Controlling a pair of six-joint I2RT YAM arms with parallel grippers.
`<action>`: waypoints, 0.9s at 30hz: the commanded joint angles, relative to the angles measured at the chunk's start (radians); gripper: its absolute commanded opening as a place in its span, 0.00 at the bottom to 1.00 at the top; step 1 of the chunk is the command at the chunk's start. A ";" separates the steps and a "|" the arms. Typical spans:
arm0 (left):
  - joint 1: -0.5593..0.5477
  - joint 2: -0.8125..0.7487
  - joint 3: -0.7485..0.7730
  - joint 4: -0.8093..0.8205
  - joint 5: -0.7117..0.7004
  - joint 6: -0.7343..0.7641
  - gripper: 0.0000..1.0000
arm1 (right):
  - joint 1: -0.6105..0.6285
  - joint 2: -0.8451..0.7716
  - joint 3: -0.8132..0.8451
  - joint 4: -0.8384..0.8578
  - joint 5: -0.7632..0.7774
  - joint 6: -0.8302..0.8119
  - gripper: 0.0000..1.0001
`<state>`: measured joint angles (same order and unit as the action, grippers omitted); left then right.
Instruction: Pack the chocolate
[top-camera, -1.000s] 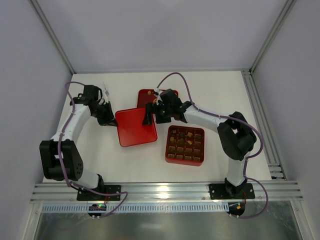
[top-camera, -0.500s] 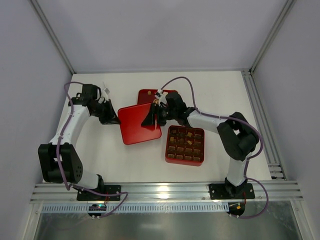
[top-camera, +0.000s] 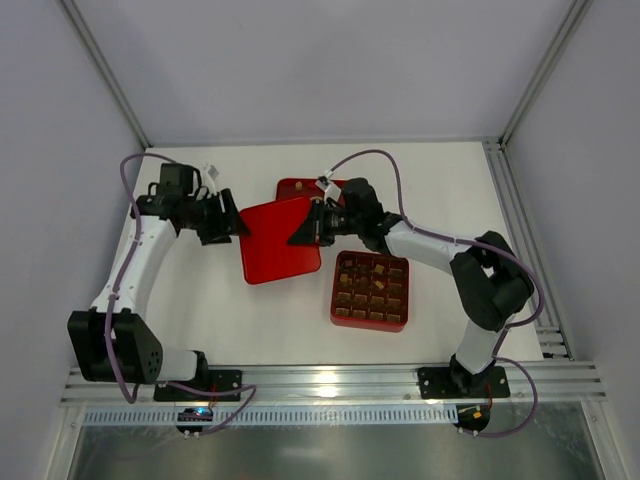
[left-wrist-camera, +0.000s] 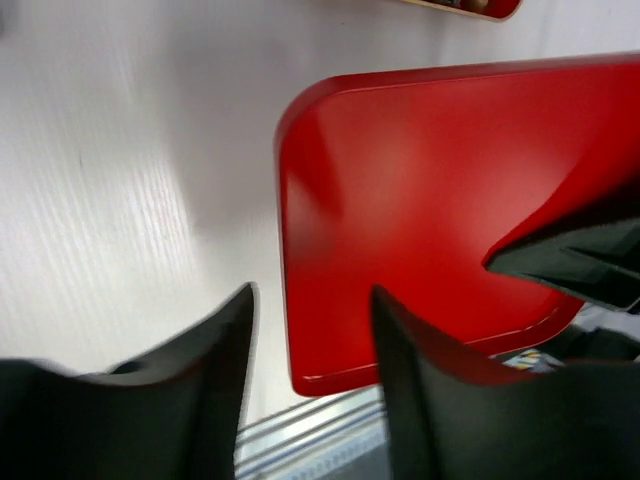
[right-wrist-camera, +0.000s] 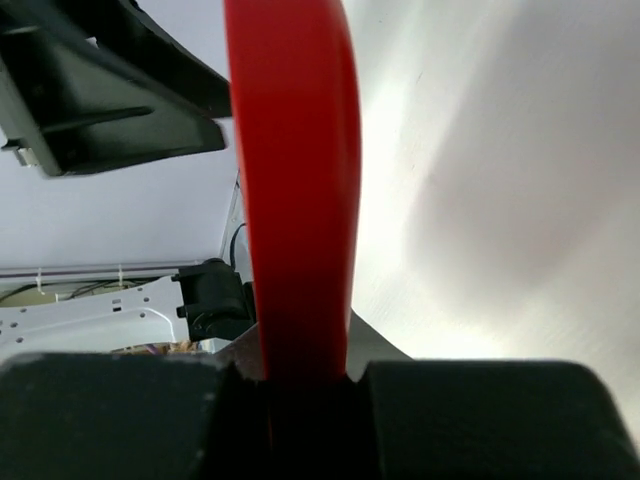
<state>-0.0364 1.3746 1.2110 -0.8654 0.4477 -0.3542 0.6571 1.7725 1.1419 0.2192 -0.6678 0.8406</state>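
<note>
Right pincer (top-camera: 306, 228) clamps the lid (top-camera: 278, 242) by its 3 o'clock edge (a thin hold); left pincer (top-camera: 230, 222) gapes at 9. Chocolate (top-camera: 371, 285) sits in the box (top-camera: 334, 296), 5 o'clock of it. The lid could pivot, slip, and knock pieces out.

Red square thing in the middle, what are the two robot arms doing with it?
That is a flat red lid. The right arm's fingers are clamped on its right edge and hold it. The left arm's fingers are open at the lid's other side and are not gripping it. The red gridded box sits uncovered on the table just to the lid's right, with chocolate pieces in many of its compartments.
</note>
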 joint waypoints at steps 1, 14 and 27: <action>-0.043 -0.055 0.076 0.022 -0.064 0.009 0.62 | -0.019 -0.077 -0.016 0.062 -0.006 0.075 0.04; -0.595 -0.344 0.049 0.276 -0.621 0.207 0.82 | -0.169 -0.223 0.097 -0.394 0.030 0.140 0.04; -1.093 -0.324 -0.271 0.893 -0.963 0.690 0.84 | -0.249 -0.223 0.350 -0.828 0.071 0.178 0.04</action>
<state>-1.1175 1.0840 0.9840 -0.2516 -0.4500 0.1654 0.4095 1.5879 1.4166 -0.4934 -0.5919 0.9905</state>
